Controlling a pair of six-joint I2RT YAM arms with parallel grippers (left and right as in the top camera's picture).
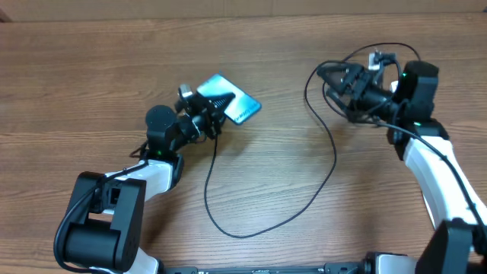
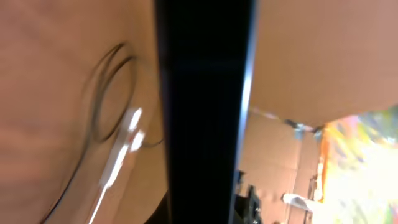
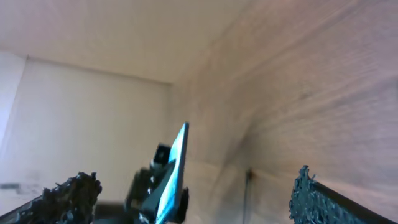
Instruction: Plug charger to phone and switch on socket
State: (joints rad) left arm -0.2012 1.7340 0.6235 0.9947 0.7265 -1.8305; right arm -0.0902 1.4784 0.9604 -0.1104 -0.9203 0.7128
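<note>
Toward the far left of the wooden table (image 1: 91,68), in the overhead view, the left gripper (image 1: 213,106) is clamped on the near-left edge of the phone (image 1: 237,105), whose teal back faces up and tilts off the surface. The charger (image 1: 333,164) runs from beside that gripper toward the near edge, curves right, then climbs to a tangle of loops at the far right. Whether its tip sits in the phone I cannot tell. The right gripper (image 1: 335,80) points left among those loops, with a small white piece (image 1: 377,57) just behind it.

From the left wrist, the phone (image 2: 202,112) fills the middle as a dark upright band, seen edge-on. To its left, a blurred loop of charger (image 2: 94,106) lies by a white piece (image 2: 124,146).

From the right wrist, the two fingers (image 3: 71,193) stand wide apart, holding nothing. Far off between them, the phone (image 3: 177,165) shows edge-on, upright in the left gripper (image 3: 146,190).
</note>
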